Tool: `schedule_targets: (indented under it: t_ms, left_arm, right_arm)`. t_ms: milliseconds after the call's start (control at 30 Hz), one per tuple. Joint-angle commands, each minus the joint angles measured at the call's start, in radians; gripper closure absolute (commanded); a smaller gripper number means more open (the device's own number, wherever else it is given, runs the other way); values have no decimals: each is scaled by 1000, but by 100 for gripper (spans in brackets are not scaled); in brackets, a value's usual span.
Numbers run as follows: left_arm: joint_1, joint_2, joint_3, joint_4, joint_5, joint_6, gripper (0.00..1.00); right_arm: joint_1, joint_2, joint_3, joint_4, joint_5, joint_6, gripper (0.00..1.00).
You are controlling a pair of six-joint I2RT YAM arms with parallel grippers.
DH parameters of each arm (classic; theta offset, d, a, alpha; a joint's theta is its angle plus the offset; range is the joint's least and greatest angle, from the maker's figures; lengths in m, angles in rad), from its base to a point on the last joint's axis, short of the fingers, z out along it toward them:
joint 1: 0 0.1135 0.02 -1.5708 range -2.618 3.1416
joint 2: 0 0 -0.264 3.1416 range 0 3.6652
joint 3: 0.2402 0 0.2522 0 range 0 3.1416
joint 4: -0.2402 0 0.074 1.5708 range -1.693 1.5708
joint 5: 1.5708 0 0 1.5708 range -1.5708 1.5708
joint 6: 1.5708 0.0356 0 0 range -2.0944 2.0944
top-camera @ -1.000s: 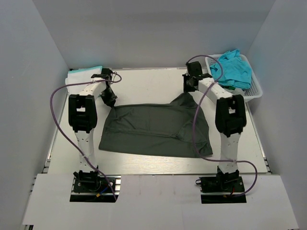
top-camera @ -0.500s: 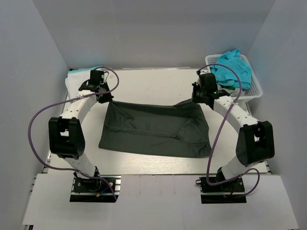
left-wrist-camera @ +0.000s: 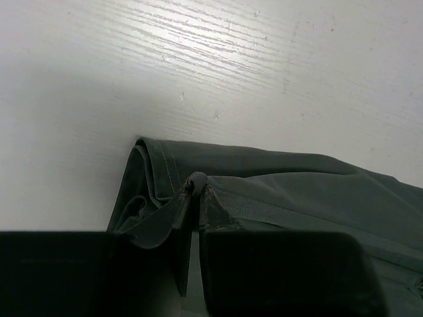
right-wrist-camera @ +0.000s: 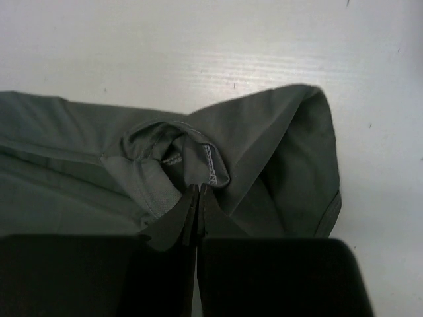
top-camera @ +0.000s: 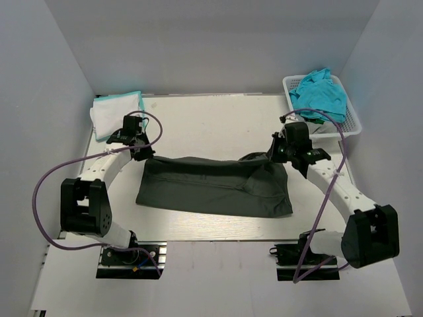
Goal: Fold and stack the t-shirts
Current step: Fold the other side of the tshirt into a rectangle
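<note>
1. Folded pile of white and pale turquoise cloth t-shirts [top-camera: 117,113] sits at 10 o'clock on the white counter [top-camera: 211,125]. That part looks done.
2. Left end effector [left-wrist-camera: 197,187] is nearly closed, pinching the far left corner of the dark charcoal grey cloth t-shirt [top-camera: 211,188].
3. That shirt lies mid-counter with its far edge bunched. First fold looks underway, not finished.
4. Right end effector [right-wrist-camera: 198,190] is clamped tight on the far right hem.
5. Crumpled turquoise cloth t-shirt [top-camera: 320,96] sits unfolded in the white plastic lattice basket [top-camera: 354,129] at 2 o'clock.
</note>
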Motion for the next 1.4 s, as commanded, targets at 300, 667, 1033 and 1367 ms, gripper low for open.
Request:
schedule_targets:
  t_ms: [300, 667, 1033, 1367]
  left_arm:
    - [-4, -34, -66, -80, -127, -166, 76]
    - [17, -81, 57, -422, -306, -286, 0]
    - [-10, -11, 235, -312, 118, -238, 0]
    - [-79, 170, 128, -192, 200, -261, 0]
  right_arm:
    - [88, -238, -304, -32, -150, 102, 100]
    - [184, -448, -416, -290, -186, 213, 10]
    - [182, -261, -243, -125, -150, 167, 10]
    - [174, -105, -223, -69, -116, 210, 10]
